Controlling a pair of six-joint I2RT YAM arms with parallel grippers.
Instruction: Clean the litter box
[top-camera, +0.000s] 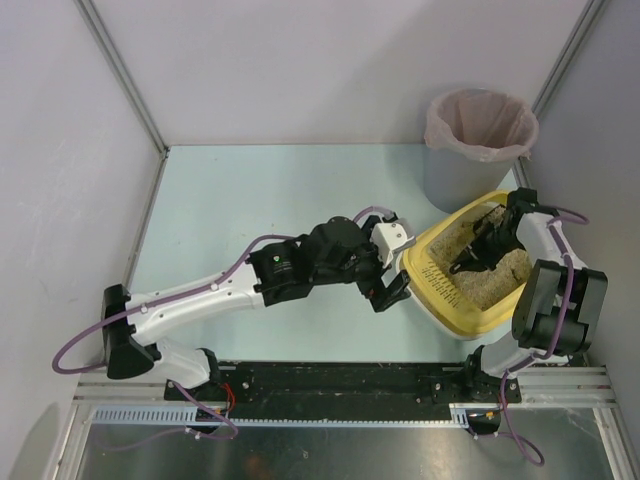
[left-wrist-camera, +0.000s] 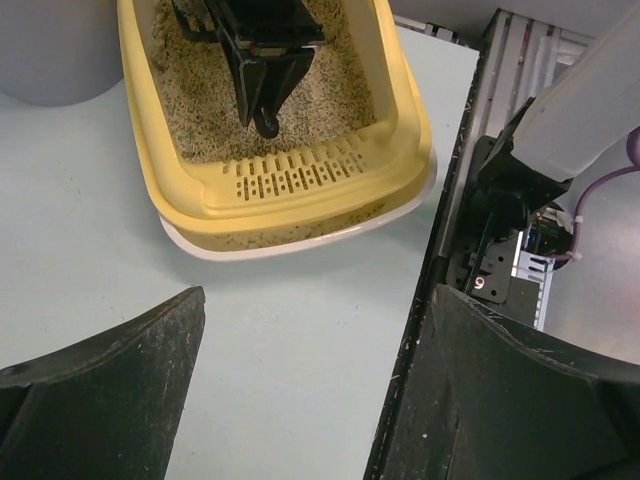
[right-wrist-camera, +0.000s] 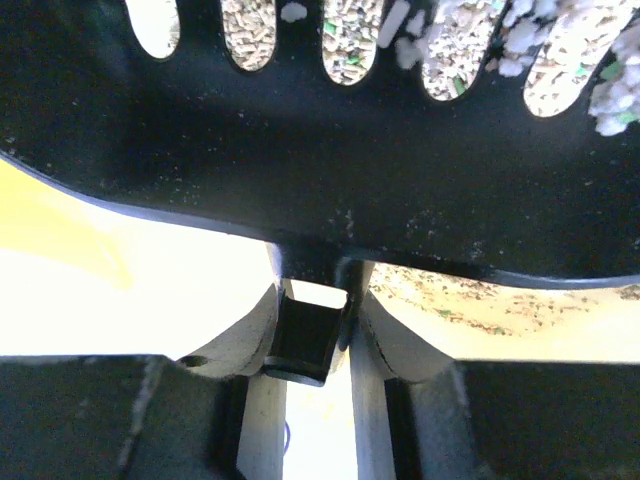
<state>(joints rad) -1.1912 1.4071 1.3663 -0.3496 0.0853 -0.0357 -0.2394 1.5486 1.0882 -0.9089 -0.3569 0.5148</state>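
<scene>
The yellow litter box (top-camera: 438, 296) sits at the right of the table, with beige litter (top-camera: 492, 282) inside; it also shows in the left wrist view (left-wrist-camera: 400, 150). My right gripper (top-camera: 497, 232) is shut on the handle of a black slotted scoop (top-camera: 470, 262), held over the litter. In the right wrist view the scoop (right-wrist-camera: 330, 150) fills the top, with white clumps (right-wrist-camera: 520, 40) and litter behind its slots, and its handle (right-wrist-camera: 308, 340) is pinched between the fingers. My left gripper (top-camera: 388, 290) is open and empty just left of the box's near corner.
A grey round bin (top-camera: 478, 150) with a pink bag liner stands right behind the litter box. White walls enclose the table on the left, back and right. A black rail (top-camera: 340, 385) runs along the near edge.
</scene>
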